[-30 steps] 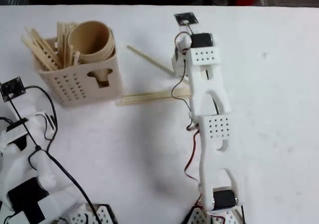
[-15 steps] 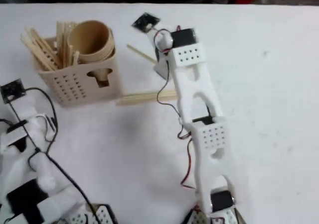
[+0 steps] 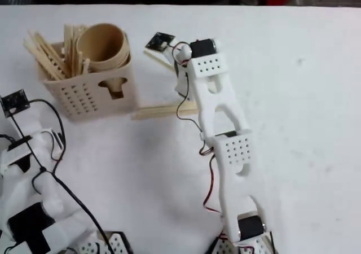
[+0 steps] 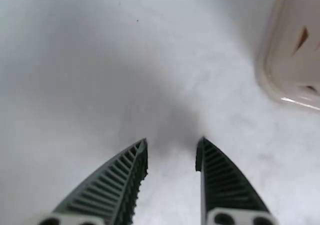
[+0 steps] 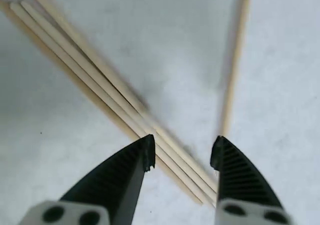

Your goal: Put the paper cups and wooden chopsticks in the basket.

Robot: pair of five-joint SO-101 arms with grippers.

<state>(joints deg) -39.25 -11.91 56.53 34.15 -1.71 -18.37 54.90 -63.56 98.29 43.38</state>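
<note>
Nearest the arms' bases, the left arm (image 3: 22, 209) sits folded at the worktop's (image 3: 316, 96) near left corner, trailing black cable. In its wrist view the left end effector (image 4: 171, 147) hangs over bare worktop with its ribbed fingers (image 4: 125, 180) parted to a moderate gap and nothing between them. A rounded corner of the basket (image 4: 295, 45) lies ahead of it and off to one side, well apart from the fingertips.

The right arm (image 3: 231, 152) stretches from the near edge out toward the middle of the worktop, its wrist over the loose chopsticks. The right end effector (image 5: 182, 147) is parted about as wide and grips nothing. It straddles one end of the bundle (image 5: 90, 65), several chopsticks lying side by side that run at a slant between its fingers. Whether the fingers touch the wood cannot be told. The lone chopstick (image 5: 235, 60) ends just beside one fingertip.

In the high view the bundle (image 3: 163, 110) lies flat beside the basket (image 3: 90, 96), just off its right wall. Farther back, the lone chopstick (image 3: 158, 59) lies at an angle, partly under the wrist. The basket stands upright at the far left. A cup (image 3: 104, 45) rests in it, tilted, beside stowed chopsticks (image 3: 48, 53) that fan over its left rim.
</note>
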